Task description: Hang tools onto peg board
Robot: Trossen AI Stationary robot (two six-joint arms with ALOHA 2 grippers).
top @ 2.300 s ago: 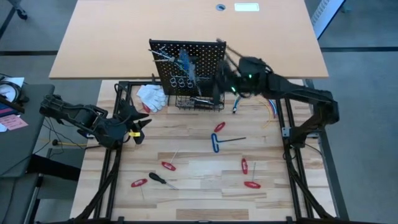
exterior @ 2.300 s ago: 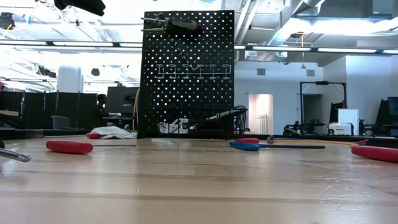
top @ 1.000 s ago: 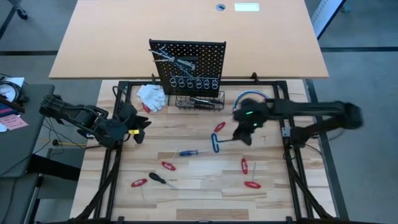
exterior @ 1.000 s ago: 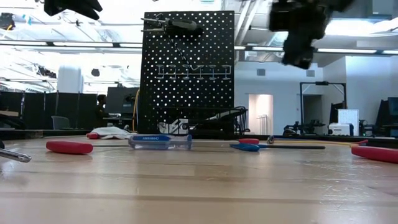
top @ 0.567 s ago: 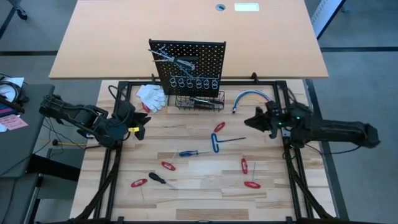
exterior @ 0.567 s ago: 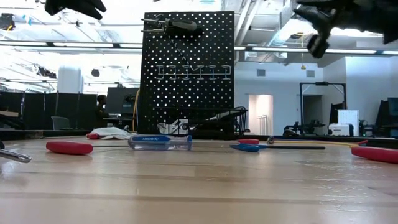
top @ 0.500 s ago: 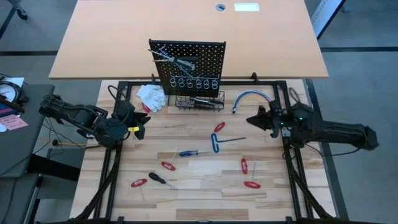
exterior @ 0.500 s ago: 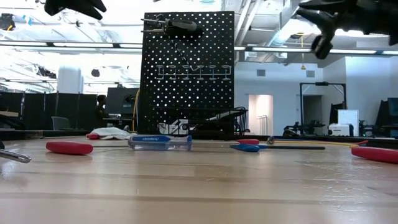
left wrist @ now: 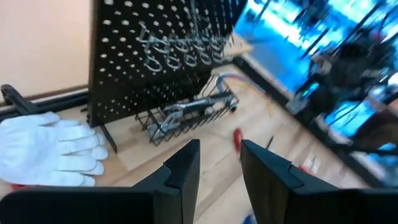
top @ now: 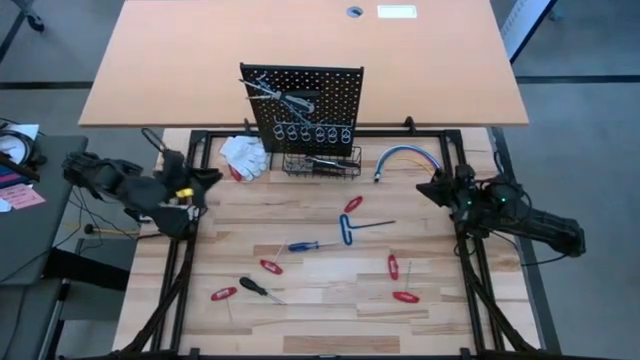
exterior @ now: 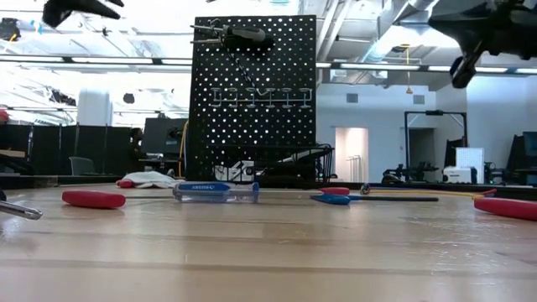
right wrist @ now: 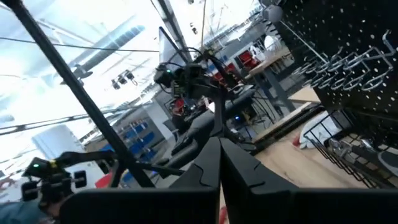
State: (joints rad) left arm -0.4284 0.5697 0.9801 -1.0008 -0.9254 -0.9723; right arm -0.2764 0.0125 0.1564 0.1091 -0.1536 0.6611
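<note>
The black peg board (top: 300, 100) stands upright at the far edge, with silver rings (top: 318, 132) and a wire basket (top: 320, 163). A wrench and a dark tool (top: 280, 96) hang near its top. A blue screwdriver (top: 305, 244), a blue T hex key (top: 347, 229), a black screwdriver (top: 252, 287) and several red screwdrivers, one by the key (top: 353, 204), lie flat on the table. My left gripper (top: 205, 178) is open and empty above the table's left edge; it also shows in its wrist view (left wrist: 219, 168). My right gripper (top: 425, 190) is shut and empty above the right edge.
White gloves (top: 245, 155) lie left of the basket. A curved blue cable (top: 405, 155) lies right of it. A large tan tabletop (top: 300, 40) stands behind the board. Bare wood shows along the near edge (top: 320, 325).
My right gripper has drawn back from the peg board toward the table's right edge and holds nothing. My left gripper has swung a little toward the far left. The blue screwdriver is now on the table; the other tools on the table have stayed where they were.
</note>
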